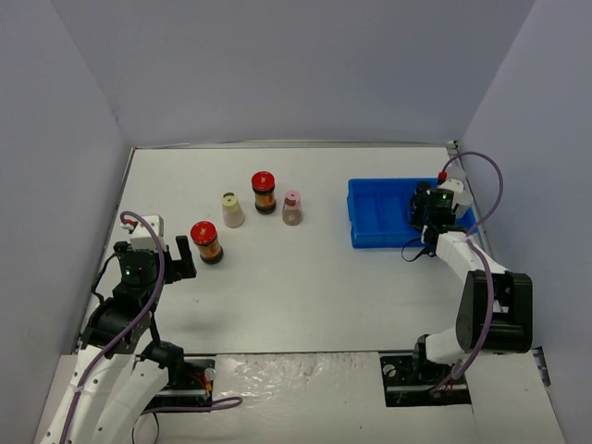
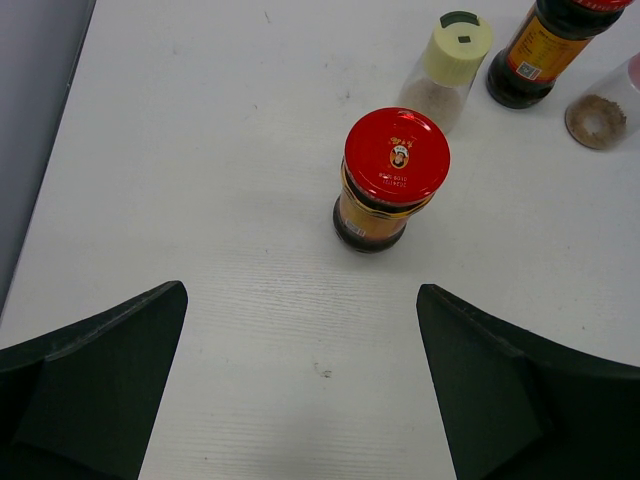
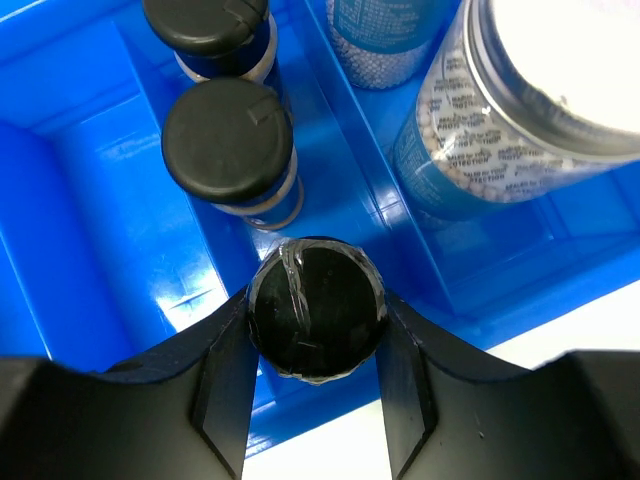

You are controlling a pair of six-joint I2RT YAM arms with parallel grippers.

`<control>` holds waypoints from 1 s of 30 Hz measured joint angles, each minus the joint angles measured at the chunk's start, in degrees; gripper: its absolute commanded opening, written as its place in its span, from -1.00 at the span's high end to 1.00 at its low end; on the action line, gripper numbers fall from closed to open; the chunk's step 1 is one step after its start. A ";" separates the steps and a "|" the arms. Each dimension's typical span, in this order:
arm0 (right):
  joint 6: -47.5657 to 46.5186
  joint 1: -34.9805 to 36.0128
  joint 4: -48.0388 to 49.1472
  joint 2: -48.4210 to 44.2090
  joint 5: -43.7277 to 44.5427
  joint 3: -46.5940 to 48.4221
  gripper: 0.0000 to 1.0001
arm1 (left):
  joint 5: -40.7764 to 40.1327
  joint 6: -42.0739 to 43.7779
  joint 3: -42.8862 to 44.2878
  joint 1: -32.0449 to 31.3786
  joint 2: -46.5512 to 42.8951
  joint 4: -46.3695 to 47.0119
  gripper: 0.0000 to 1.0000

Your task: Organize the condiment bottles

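From the top camera, four jars stand on the table (image 1: pixel 305 277) left of centre: the near red-lidded jar (image 1: pixel 205 241), the cream jar (image 1: pixel 231 210), the far red-lidded jar (image 1: pixel 264 192) and the pink-capped jar (image 1: pixel 292 207). All are well apart from the blue tray (image 1: pixel 370 220) at the right. The left gripper (image 1: pixel 178 262), at lower left just beside the near red-lidded jar, is released and empty. The right gripper (image 1: pixel 427 215) hangs over the tray's right part.

In the left wrist view, the near red-lidded jar stands upright at centre frame, ahead of the spread fingers (image 2: pixel 100 390) and not between them. It looks tall for its base, so an off-centre advance would likely clip the lid and tip it. It could also shove the jar into the cream jar near it at upper right.

In the right wrist view, the right gripper is clenched on a tiny black-capped jar (image 3: pixel 316 305) at lower centre. This is the near end of the compartment holding two black-capped jars (image 3: pixel 228 140); silver-lidded jars (image 3: pixel 520 110) fill the next compartment at upper right. I cannot tell whether the held jar touches the floor. Letting go too high could drop it askew against its neighbour, and fingers opening wide may catch the divider wall (image 3: pixel 400 240)
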 measured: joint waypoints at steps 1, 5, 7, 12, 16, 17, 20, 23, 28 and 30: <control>0.14 0.00 0.24 0.06 0.00 -0.11 0.06 | 0.00 0.00 0.00 0.00 0.00 0.00 -0.94; 0.80 0.00 0.48 -0.12 0.00 -0.27 -0.33 | 0.00 -0.02 0.00 0.00 0.00 0.00 -0.94; 1.09 0.04 0.11 -0.92 0.02 -0.27 -0.48 | 0.01 -0.02 0.00 0.00 0.01 0.00 -0.94; 1.43 1.37 -3.85 -6.25 0.53 0.94 -0.64 | 0.06 -0.02 0.00 0.00 0.36 0.00 -0.94; 0.39 5.57 -7.64 -9.49 1.25 6.00 -0.72 | 0.20 -0.02 0.01 -0.01 0.86 0.01 -0.94; -0.25 7.45 -8.22 -9.96 1.19 7.72 -0.74 | 0.22 -0.02 0.01 -0.02 0.99 0.02 -0.94; -2.82 13.17 -9.13 -10.25 -1.45 13.43 -0.81 | 0.24 -0.02 0.00 0.00 1.39 0.02 -0.94; -5.79 17.39 -10.14 -8.92 -6.49 18.61 -0.85 | 0.30 -0.02 0.00 -0.02 1.70 0.02 -0.94; -10.61 23.50 -9.81 0.03 -12.39 26.48 -0.93 | 0.44 -0.03 0.00 -0.02 2.16 0.00 -0.94; -12.14 26.31 -10.47 4.39 -13.80 28.29 -0.95 | 0.44 -0.02 0.00 0.00 2.39 0.00 -0.94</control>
